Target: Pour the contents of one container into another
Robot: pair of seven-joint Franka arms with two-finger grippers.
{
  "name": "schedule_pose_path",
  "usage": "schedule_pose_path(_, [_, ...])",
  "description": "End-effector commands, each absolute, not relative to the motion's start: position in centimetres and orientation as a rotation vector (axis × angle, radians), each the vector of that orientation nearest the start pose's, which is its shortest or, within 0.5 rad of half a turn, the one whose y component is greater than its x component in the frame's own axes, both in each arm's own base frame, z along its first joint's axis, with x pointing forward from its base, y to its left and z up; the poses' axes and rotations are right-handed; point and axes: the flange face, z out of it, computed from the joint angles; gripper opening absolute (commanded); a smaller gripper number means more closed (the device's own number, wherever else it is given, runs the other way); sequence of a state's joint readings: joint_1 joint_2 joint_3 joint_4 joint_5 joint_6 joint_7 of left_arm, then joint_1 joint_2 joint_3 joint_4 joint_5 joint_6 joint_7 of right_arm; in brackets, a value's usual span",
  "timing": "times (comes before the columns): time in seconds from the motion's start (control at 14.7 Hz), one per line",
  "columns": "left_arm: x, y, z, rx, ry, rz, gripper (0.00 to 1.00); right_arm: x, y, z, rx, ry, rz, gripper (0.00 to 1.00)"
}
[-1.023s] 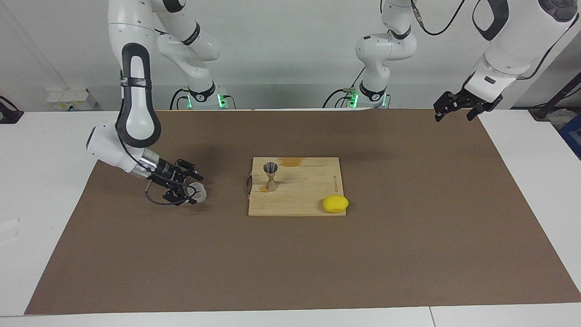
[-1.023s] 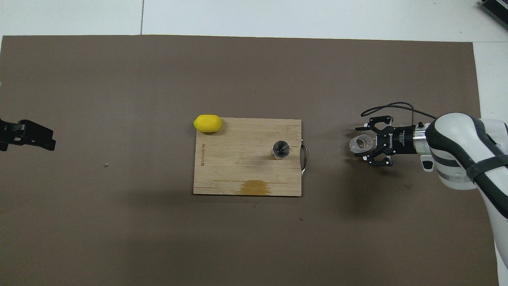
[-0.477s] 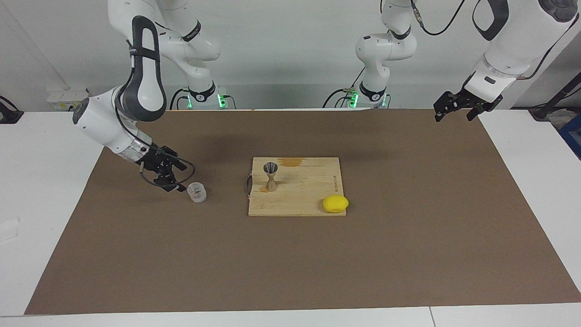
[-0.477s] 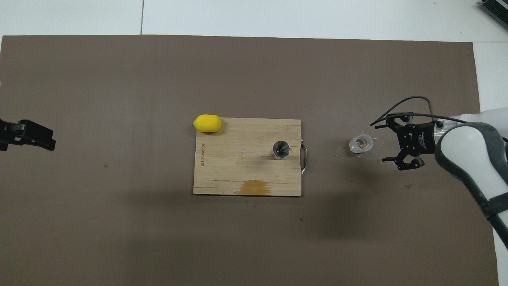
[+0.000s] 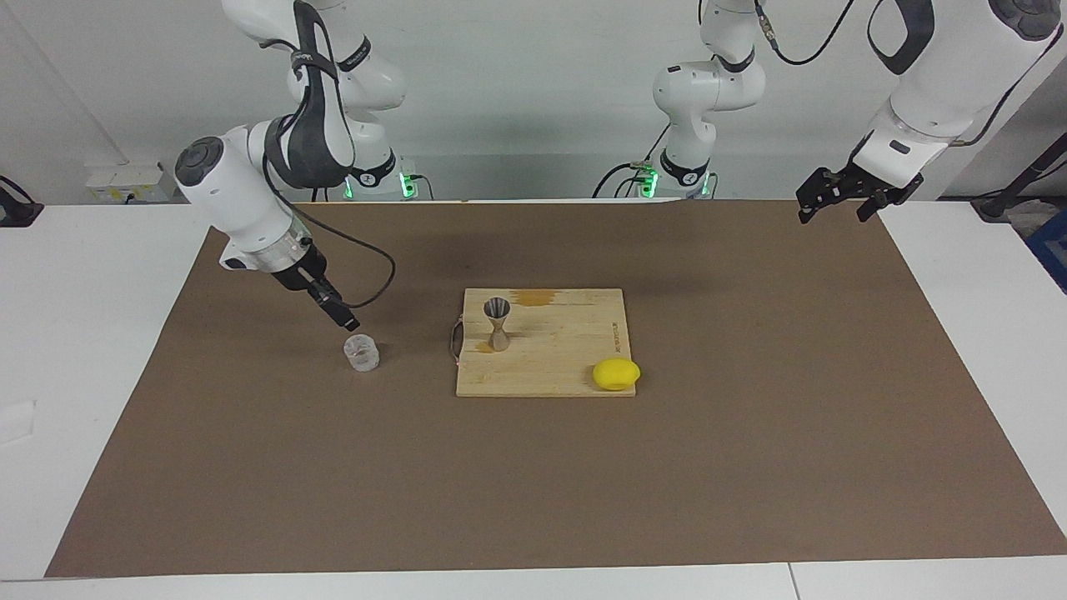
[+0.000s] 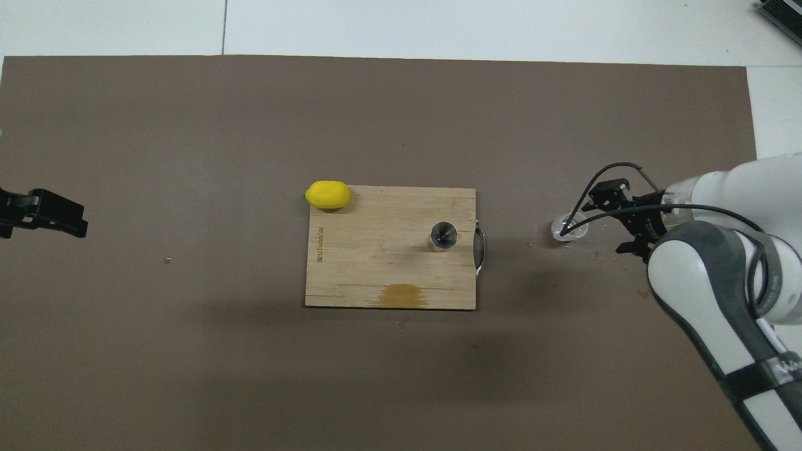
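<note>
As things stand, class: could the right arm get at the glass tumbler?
Probably yes. The right gripper hangs just above the tumbler, jaws open, nothing between them. The tumbler stands alone on the brown mat, apart from the cutting board.

jigger upright on board | tumbler on mat | lemon at board corner

White arms, black cabled tools
</note>
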State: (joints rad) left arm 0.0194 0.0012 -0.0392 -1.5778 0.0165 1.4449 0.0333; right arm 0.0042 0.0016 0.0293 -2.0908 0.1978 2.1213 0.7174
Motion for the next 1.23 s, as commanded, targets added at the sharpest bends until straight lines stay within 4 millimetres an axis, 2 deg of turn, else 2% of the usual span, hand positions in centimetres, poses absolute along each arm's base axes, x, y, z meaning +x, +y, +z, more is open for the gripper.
schedule_pose_path(0.0, [53.2, -0.8, 61.2, -3.109, 0.079, 0.215, 1.00, 55.3, 3.4, 45.8, -2.933, 0.879, -0.031, 1.00])
schedule_pose_path(0.2, [53.2, -0.8, 61.2, -3.109, 0.079, 0.215, 1.00, 56.2, 4.9, 50.0, -3.065, 0.568, -0.064, 1.00])
schedule_pose_path(0.55, [53.2, -0.8, 61.2, -3.109, 0.079, 0.215, 1.00, 56.6, 5.8, 55.4, -3.156, 0.404, -0.082, 1.00])
schedule_pose_path(0.82, [53.2, -0.8, 61.2, -3.109, 0.079, 0.215, 1.00, 56.5, 5.4, 57.7, -3.212, 0.310, -0.076, 1.00])
schedule_pose_path(1.16, [53.2, -0.8, 61.2, -3.109, 0.079, 0.215, 1.00, 55.9, 5.1, 58.9, -3.220, 0.298, -0.054, 1.00])
